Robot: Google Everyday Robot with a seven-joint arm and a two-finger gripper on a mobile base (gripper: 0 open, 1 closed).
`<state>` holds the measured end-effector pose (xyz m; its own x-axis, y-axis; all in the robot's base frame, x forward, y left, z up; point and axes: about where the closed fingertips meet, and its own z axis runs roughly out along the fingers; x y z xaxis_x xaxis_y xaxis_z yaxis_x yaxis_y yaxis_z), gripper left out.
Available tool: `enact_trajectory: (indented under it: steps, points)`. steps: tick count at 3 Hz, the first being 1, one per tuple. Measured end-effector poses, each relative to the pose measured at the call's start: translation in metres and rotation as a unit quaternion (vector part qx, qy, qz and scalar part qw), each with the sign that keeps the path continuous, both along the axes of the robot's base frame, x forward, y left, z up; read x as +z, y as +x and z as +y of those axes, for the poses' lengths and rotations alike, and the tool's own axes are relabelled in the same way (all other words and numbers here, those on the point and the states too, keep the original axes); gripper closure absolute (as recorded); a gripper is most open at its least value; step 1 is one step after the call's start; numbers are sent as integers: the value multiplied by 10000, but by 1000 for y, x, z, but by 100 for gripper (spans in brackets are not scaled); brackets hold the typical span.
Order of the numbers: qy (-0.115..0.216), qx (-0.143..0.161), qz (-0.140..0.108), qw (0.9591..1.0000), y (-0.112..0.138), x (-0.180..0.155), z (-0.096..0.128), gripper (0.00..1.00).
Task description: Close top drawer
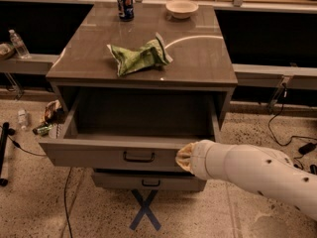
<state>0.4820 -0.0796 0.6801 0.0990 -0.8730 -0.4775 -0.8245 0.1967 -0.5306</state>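
The top drawer [99, 155] of the grey-brown cabinet is pulled out and looks empty inside. Its flat front panel carries a small dark bail handle [138, 157] at the centre. My gripper [184, 157] sits at the end of the white arm [247, 172], which comes in from the lower right. It rests against the right part of the drawer's front panel, to the right of the handle.
On the cabinet top [208, 58] lie a green crumpled bag [141, 58], a blue can [125, 4] and a small bowl [182, 7]. A lower drawer [148, 182] sticks out slightly beneath. Bottles and litter [47, 118] lie on the floor at left, cables [282, 133] at right. A blue X [144, 209] marks the floor.
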Motion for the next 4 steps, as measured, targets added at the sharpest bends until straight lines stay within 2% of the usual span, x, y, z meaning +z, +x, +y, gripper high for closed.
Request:
enact_trajectory:
  steps: [1, 2, 3, 4]
  points:
    - [40, 47, -189, 9998, 17, 4, 9, 100]
    - [72, 103, -444, 9989, 47, 8, 18, 100]
    - [111, 149, -614, 9979, 71, 12, 23, 100]
    - [152, 209, -804, 9964, 105, 15, 27, 100]
